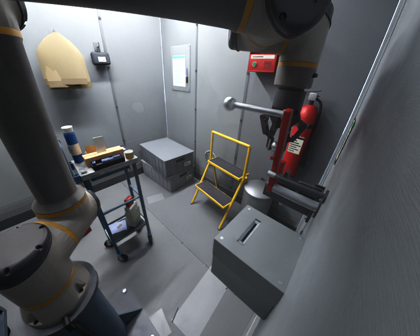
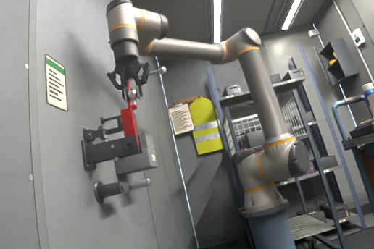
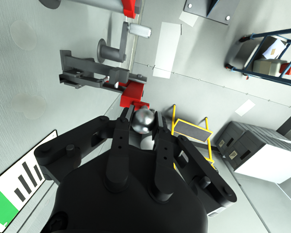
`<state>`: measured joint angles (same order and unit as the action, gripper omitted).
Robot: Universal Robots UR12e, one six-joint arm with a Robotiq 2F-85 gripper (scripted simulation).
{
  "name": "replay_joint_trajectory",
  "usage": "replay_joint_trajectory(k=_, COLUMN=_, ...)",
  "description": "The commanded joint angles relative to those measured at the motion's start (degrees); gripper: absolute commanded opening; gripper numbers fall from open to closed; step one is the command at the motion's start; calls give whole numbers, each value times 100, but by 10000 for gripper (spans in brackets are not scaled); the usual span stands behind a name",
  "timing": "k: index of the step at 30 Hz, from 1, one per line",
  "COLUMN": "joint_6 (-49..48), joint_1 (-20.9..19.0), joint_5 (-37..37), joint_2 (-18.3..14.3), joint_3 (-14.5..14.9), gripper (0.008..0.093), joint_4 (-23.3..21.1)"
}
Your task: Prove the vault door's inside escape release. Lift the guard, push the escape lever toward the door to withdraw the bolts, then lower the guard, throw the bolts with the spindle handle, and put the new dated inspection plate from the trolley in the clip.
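The escape lever's stem is mostly hidden behind the raised red guard (image 2: pixel 129 121), and only its steel ball knob (image 3: pixel 143 121) shows, sitting between the fingers of my gripper (image 3: pixel 143 117), which is closed on that knob from above. The guard (image 1: pixel 280 148) stands upright on its grey bracket (image 2: pixel 108 148) on the vault door. Below the bracket the spindle handle (image 2: pixel 121 188) sticks out from the door. The inspection plate (image 1: pixel 98 143) stands upright on the trolley (image 1: pixel 107 170) across the room. The grey clip box (image 2: pixel 136 159) sits beside the bracket.
The vault door (image 2: pixel 54 168) is right beside my gripper, carrying a green-headed notice (image 2: pixel 56 83). A long bar with a ball end (image 1: pixel 251 107) juts out near my wrist. A yellow step stool (image 1: pixel 223 173), a fire extinguisher (image 1: pixel 299 139), grey crates (image 1: pixel 166 163) and a slotted box (image 1: pixel 255 253) stand below.
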<state>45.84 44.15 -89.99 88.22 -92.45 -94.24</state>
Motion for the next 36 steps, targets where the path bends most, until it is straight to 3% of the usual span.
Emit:
replay_joint_trajectory(k=1, joint_6=0, joint_1=1, joint_5=-1, joint_2=1, joint_3=4, gripper=320, joint_4=-4)
replay_joint_trajectory(k=13, joint_6=0, joint_1=1, joint_5=-1, joint_2=1, joint_3=4, gripper=80, joint_4=-4)
replay_joint_trajectory(k=36, joint_6=-129, joint_1=130, joint_5=-1, joint_2=-110, joint_3=144, gripper=80, joint_4=24)
